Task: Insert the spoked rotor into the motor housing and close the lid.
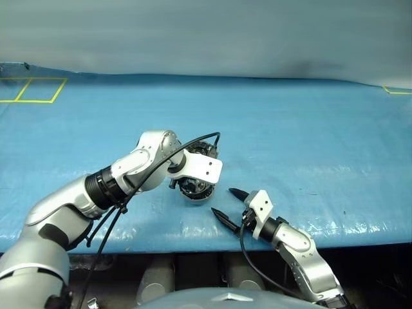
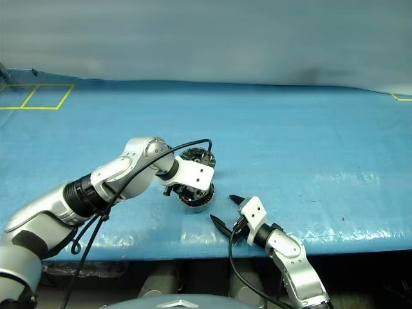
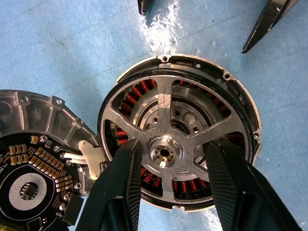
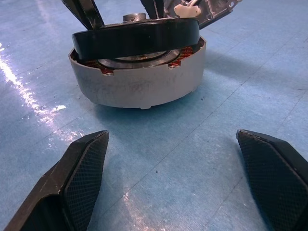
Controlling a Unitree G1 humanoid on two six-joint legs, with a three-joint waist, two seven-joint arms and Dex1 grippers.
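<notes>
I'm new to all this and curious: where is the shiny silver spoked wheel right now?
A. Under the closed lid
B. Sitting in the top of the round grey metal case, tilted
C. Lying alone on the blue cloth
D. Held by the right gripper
B: the spoked rotor sits tilted in the motor housing, with the left gripper at its hub.

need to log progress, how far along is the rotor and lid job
Partly done: the spoked rotor sits in the mouth of the motor housing, but tilted, one edge riding above the rim. In hand: the left gripper has its fingers down through the spokes, either side of the hub. Left: seating it flat and closing the lid, lying open beside the housing. The right gripper waits open nearby.
</notes>
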